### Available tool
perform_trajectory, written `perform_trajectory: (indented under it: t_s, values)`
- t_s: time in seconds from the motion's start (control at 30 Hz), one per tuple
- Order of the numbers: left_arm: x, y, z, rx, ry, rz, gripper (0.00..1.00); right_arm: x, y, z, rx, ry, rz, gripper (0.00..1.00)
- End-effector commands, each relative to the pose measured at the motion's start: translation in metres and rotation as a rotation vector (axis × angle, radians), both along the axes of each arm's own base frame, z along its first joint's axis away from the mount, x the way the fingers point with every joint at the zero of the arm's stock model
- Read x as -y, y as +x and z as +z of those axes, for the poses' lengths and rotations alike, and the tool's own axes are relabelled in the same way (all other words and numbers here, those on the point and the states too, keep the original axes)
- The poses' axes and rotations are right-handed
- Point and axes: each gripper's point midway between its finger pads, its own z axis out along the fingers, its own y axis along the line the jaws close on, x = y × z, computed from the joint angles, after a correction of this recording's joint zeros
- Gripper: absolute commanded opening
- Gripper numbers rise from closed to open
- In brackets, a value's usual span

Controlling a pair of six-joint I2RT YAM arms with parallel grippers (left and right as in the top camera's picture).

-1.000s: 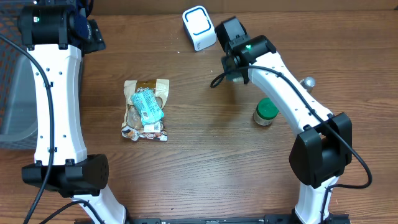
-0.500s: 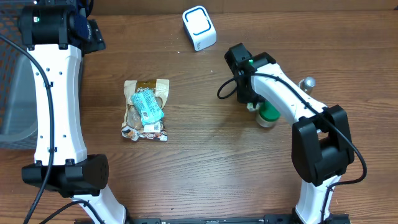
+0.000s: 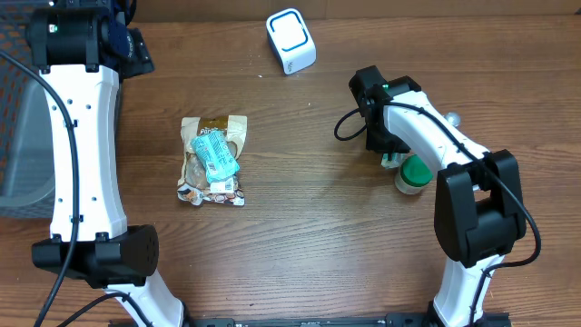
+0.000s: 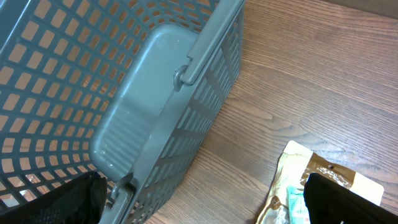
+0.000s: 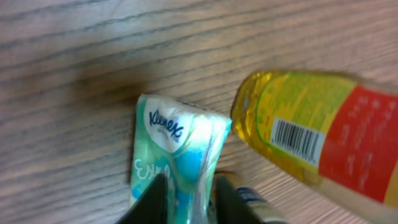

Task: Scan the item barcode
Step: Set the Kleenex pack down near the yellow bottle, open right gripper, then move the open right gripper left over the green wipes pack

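Observation:
My right gripper is low over the wooden table, opening to let go of a teal-and-white Kleenex tissue pack, with a dark finger on each side of the pack. From overhead, the right gripper sits beside a green-capped bottle, and a sliver of the tissue pack shows under it. The yellow bottle lies just right of the pack, its barcode facing the wrist camera. The white scanner with a blue ring stands at the back. My left gripper is open and empty at the far left.
A grey mesh basket fills the left side, with its edge visible from overhead. A snack bag with a second teal pack on it lies left of centre. A small silver object rests near the right arm.
My right arm swung from beside the scanner down and right to the bottle, carrying the tissue pack. The bottle's cap now shows a little farther right. The left arm has not moved.

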Motion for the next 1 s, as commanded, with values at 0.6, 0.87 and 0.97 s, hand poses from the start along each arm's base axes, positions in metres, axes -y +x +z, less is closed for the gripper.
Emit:
perform_trajectory:
  t_s: [0.6, 0.87, 0.97]
  values:
    - [0.001, 0.0, 0.008, 0.018, 0.004, -0.017, 1.0, -0.156, -0.005, 0.012, -0.068, 0.669, 0.269, 0.63]
    - [0.001, 0.0, 0.008, 0.018, 0.004, -0.017, 0.99, -0.246, 0.005, 0.056, 0.012, 1.111, 0.446, 0.63]
    - [0.001, 0.0, 0.008, 0.018, 0.004, -0.017, 1.0, -0.262, 0.002, 0.055, 0.029, 1.127, 0.472, 0.63]
